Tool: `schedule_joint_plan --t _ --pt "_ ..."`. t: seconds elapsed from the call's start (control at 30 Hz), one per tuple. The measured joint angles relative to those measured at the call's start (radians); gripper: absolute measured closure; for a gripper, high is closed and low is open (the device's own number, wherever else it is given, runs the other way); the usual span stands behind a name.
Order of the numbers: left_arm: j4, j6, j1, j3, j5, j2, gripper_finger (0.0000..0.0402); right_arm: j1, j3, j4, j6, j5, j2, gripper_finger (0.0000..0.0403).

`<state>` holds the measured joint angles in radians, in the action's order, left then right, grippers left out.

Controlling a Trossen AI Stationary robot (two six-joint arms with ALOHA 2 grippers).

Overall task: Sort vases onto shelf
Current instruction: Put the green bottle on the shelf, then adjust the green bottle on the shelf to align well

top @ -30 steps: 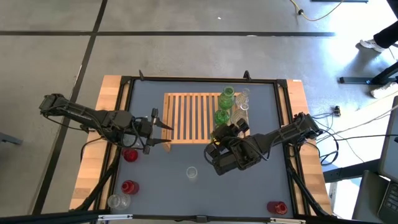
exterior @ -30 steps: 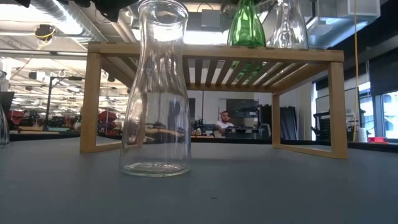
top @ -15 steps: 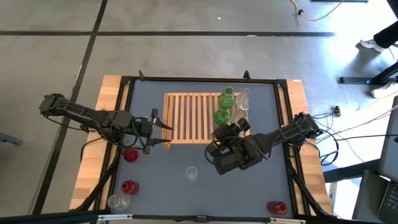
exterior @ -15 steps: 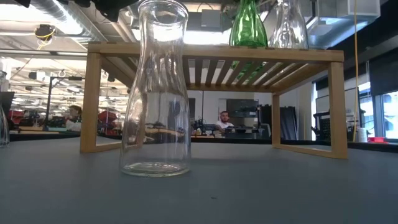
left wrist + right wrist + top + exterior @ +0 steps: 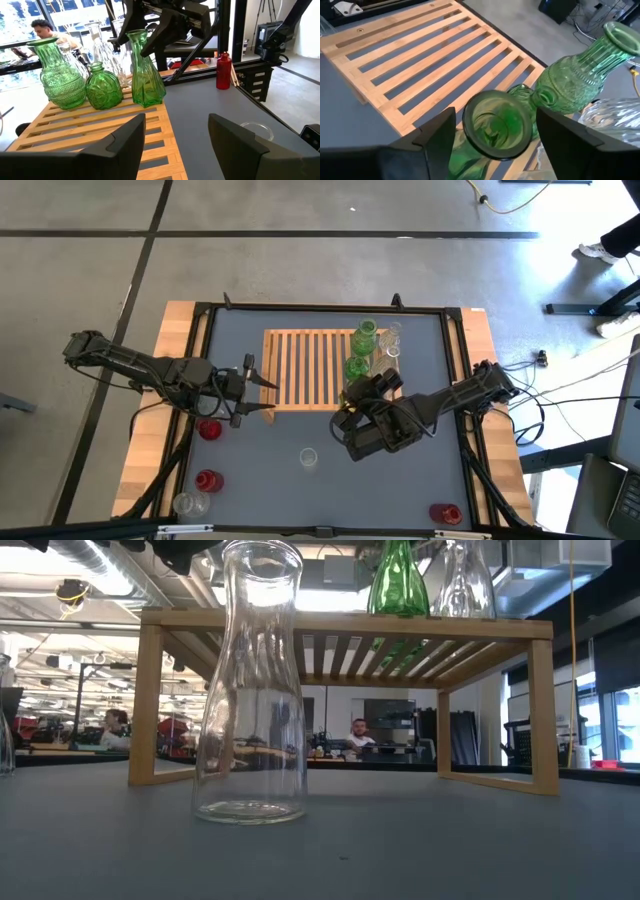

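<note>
The shelf [image 5: 325, 368] stands mid-table on its short legs. Three green vases stand on the slats at its right end: a ribbed one [image 5: 57, 75], a round one [image 5: 103, 87] and a twisted one [image 5: 145, 70]. Clear vases [image 5: 390, 345] stand beside them. My right gripper [image 5: 496, 135] is open above the twisted vase, its fingers on either side of the mouth [image 5: 496, 124] with a gap on both sides. My left gripper [image 5: 177, 142] is open, hovering at the shelf's near left corner [image 5: 268, 408].
On the table lie or stand loose vases: a clear one [image 5: 308, 457] near the middle, two red ones [image 5: 209, 429] [image 5: 206, 480] and a clear one [image 5: 190, 503] at the near left, and a red one [image 5: 445, 513] at the near right. The shelf's left half is bare slats.
</note>
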<state>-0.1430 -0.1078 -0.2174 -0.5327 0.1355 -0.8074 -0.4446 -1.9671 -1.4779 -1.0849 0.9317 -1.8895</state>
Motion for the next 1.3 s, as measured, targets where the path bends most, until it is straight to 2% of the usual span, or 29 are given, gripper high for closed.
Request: schedule_joint_plan --t 0.33,0.43,0.63,0.87,1.03,1.3 --pt "0.000 -0.001 0.000 0.000 0.000 0.000 0.0191 0.000 -0.085 -0.016 0.070 -0.001 0.003 0.0139" --pt "0.000 -0.003 0.000 0.000 0.000 0.000 0.0191 0.000 -0.142 -0.016 0.101 -0.028 0.003 0.0139" --pt "0.000 -0.003 0.000 0.000 0.000 0.000 0.0191 -0.021 -0.218 -0.011 0.128 -0.165 0.003 0.0139" --pt "0.000 -0.002 0.000 0.000 0.000 0.000 0.0191 -0.115 -0.236 0.021 0.124 -0.177 0.003 0.0139" --pt "0.000 -0.002 0.000 0.000 0.000 0.000 0.0191 -0.178 -0.193 0.083 0.124 -0.184 -0.004 0.0139" --pt "0.000 -0.001 0.000 0.000 0.000 0.000 0.0191 -0.180 0.040 0.294 0.144 -0.228 -0.006 0.0139"
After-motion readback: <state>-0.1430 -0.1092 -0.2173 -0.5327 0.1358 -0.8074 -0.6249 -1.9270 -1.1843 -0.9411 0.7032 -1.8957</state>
